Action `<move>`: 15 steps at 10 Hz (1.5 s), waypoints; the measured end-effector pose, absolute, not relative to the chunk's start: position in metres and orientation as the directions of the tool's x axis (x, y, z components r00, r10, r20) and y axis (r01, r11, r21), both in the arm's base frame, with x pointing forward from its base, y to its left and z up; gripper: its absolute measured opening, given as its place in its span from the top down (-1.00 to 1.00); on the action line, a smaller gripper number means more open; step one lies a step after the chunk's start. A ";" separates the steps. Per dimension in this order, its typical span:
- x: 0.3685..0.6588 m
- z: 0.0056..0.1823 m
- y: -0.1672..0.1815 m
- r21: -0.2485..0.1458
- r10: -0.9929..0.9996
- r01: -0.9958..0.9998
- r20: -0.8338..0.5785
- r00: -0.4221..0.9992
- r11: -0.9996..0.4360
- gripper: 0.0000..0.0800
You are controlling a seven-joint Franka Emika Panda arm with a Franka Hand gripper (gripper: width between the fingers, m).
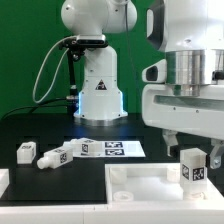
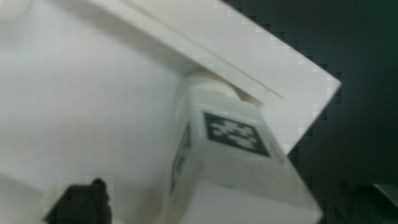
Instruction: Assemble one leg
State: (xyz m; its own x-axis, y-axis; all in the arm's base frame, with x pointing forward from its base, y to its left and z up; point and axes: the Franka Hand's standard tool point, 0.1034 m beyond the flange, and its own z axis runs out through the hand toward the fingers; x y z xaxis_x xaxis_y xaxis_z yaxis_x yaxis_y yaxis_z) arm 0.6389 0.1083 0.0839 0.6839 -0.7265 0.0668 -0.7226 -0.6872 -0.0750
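I see one white panel (image 1: 140, 185) on the worktop (image 1: 40, 130) and one marker board (image 1: 118, 149). One end effector (image 1: 192, 150) hangs open astride the leg (image 1: 193, 170), which stands upright at a panel corner. Three spare legs (image 1: 55, 156) lie loose toward the exterior view's left.

On the black table (image 1: 60, 135): the marker board (image 1: 110, 149) mid-table, the white panel (image 1: 145, 195) at the near edge. A leg (image 1: 25, 152) and another leg (image 1: 55, 157) lie toward the edge at the exterior view's left.

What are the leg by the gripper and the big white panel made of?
Leg: probably matte white plastic; its tag looks like printed paper. Panel: likely the same plastic, smooth white with moulded raised rims. Neither shows grain or shine.
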 end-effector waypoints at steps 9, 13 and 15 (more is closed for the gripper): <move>0.639 0.083 0.121 0.004 -0.131 -0.132 0.111 0.985 -0.991 -0.62; 0.639 0.081 0.118 -0.012 -0.278 -0.279 0.108 0.954 -0.960 0.27; 0.638 0.080 0.118 -0.033 -0.491 -0.491 0.118 0.863 -0.870 0.27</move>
